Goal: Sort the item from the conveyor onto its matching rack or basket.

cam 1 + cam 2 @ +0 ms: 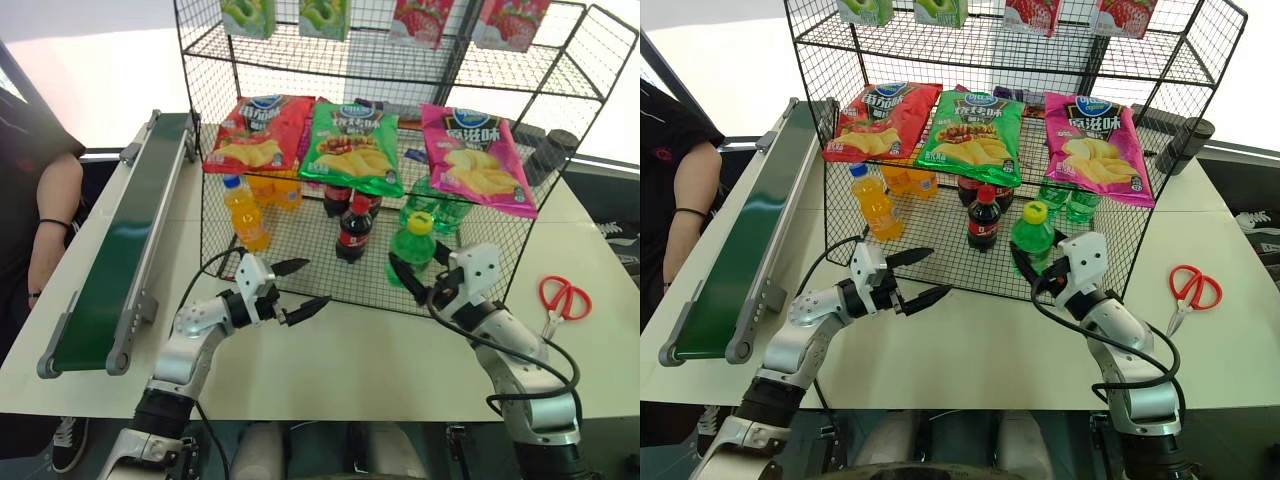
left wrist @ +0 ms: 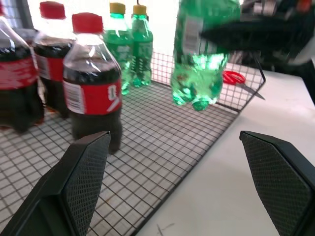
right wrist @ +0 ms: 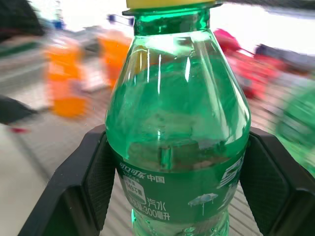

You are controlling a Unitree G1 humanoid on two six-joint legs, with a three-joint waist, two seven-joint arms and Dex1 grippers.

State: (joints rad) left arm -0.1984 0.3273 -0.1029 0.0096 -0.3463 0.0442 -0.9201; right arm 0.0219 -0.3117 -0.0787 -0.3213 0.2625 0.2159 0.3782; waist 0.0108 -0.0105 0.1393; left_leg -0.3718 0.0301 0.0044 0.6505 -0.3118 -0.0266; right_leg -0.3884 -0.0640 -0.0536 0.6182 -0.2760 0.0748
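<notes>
The item, a clear-green bottle [image 1: 412, 243] with a yellow cap, is upright between the fingers of my right gripper [image 1: 415, 275], which is shut on its labelled middle [image 3: 177, 162]. It hangs just above the front right of the rack's [image 1: 305, 238] bottom mesh floor; in the left wrist view the bottle [image 2: 197, 59] is clear of the mesh. My left gripper [image 1: 315, 282] stands open and empty at the rack's front edge, left of the bottle. The green conveyor [image 1: 120, 250] runs along the table's left side with nothing on it.
On the bottom tier stand an orange-drink bottle [image 1: 243, 213], cola bottles [image 1: 354, 228] and more green bottles [image 1: 432, 208]. Snack bags [image 1: 352, 147] hang over the front. Red scissors [image 1: 562, 300] lie at the right. A person's arm [image 1: 50, 220] is beside the conveyor.
</notes>
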